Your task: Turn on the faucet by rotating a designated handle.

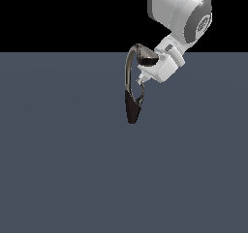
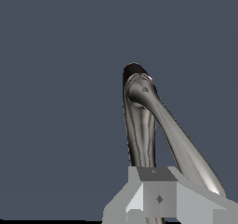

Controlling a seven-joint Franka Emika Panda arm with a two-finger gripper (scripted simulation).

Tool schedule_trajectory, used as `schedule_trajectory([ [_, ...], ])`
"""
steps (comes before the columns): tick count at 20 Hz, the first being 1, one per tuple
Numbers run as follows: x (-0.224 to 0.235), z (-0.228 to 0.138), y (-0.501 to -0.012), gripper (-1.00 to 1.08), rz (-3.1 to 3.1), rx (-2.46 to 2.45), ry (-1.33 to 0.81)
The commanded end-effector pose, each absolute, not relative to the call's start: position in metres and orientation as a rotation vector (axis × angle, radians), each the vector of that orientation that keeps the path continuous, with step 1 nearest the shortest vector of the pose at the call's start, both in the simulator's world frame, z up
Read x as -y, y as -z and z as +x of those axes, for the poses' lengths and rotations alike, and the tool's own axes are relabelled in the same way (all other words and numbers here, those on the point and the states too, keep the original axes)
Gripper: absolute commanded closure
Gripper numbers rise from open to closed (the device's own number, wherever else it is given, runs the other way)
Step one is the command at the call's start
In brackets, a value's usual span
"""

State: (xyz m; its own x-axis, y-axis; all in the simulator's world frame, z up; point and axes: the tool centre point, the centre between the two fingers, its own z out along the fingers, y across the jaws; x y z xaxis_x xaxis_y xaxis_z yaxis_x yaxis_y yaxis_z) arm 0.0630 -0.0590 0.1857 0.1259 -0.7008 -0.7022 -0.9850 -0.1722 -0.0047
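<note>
The faucet (image 1: pixel 131 89) stands near the middle of the grey floor (image 1: pixel 58 169) in the exterior view, slightly toward 12 o'clock. Its dark cone base is at the lower end, and the arched neck rises and bends toward 1 o'clock. The handle (image 1: pixel 141 95) is a thin lever at approx. 1 o'clock from the base. The gripper (image 1: pixel 141 80) comes down from 1 o'clock, w/ its tip just beside the lever's upper end, probably placed so to push it around the base. Fingers: I cannot tell if they are apart or together; the wrist view shows only the pale gripper body in front of the chrome neck. Around the faucet the floor is bare on all sides, so the swing has room.
</note>
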Motion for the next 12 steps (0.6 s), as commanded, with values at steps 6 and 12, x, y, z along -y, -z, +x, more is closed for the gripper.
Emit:
schedule_trajectory([
  [6,0.065,0.047,-0.182,1.08,-1.935,-1.62,-0.793],
  [12,0.073,0.027,-0.176,1.08,-1.937,-1.616,-0.799],
])
